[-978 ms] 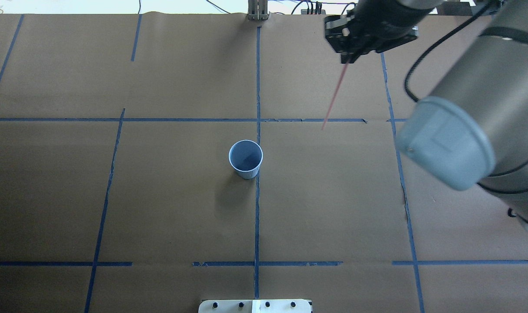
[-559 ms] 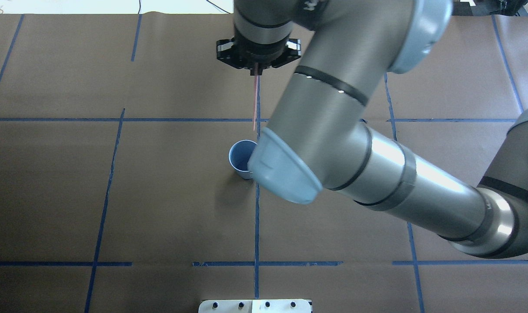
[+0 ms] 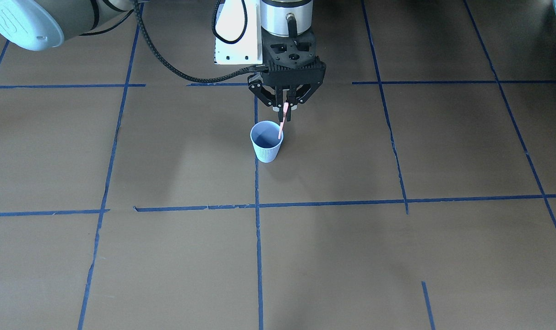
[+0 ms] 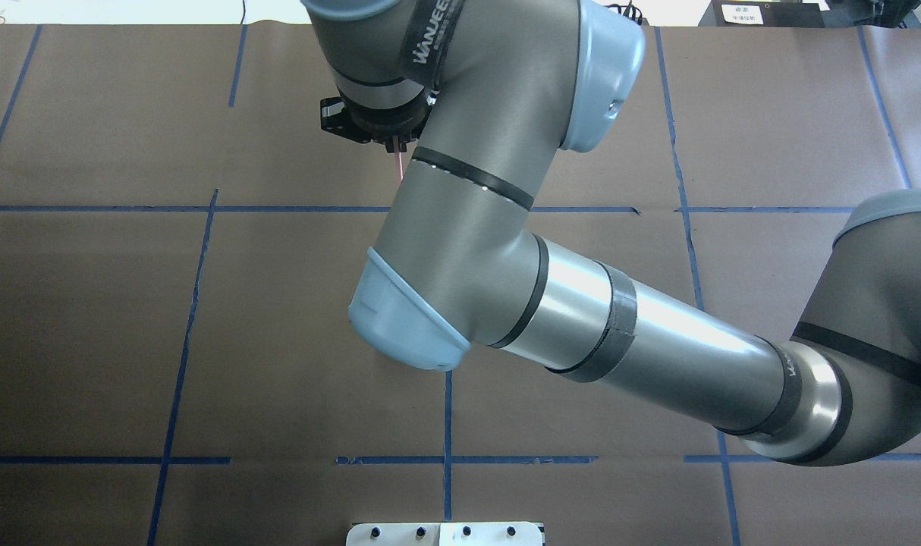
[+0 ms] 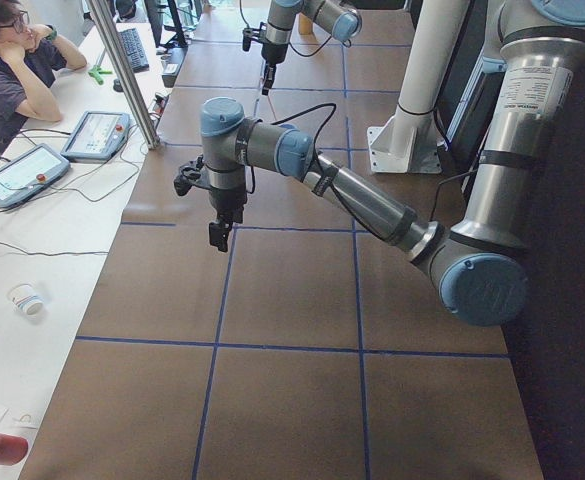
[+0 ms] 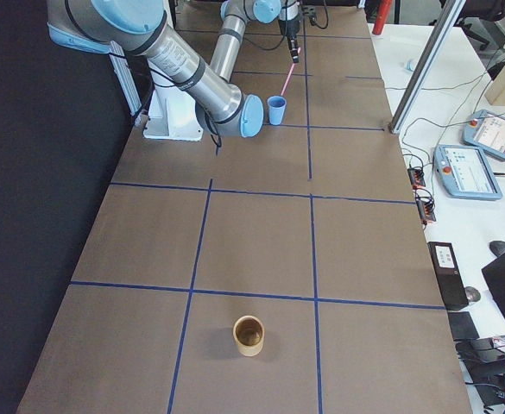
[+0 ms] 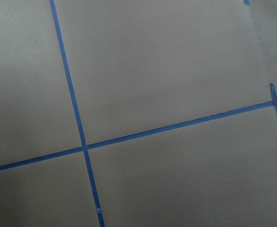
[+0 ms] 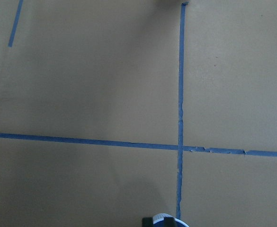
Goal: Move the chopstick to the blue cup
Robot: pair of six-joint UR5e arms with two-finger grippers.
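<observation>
The small pale blue ribbed cup stands upright on the brown table beside a blue tape line. My right gripper hangs just behind and above it, shut on a thin pinkish-red chopstick. The chopstick slants down and its tip is inside the cup's rim. In the overhead view my right arm hides the cup; only the gripper and a short piece of chopstick show. The exterior right view shows cup and chopstick. My left gripper hangs over bare table; it is open.
A brown cup stands far down the table on my right. The white robot base is behind the blue cup. An operator sits at a side desk with pendants. My right forearm juts over the table's middle.
My right arm has swung from the far right to the left with the chopstick, bringing it over the blue cup. The arm now covers the cup in the overhead view.
</observation>
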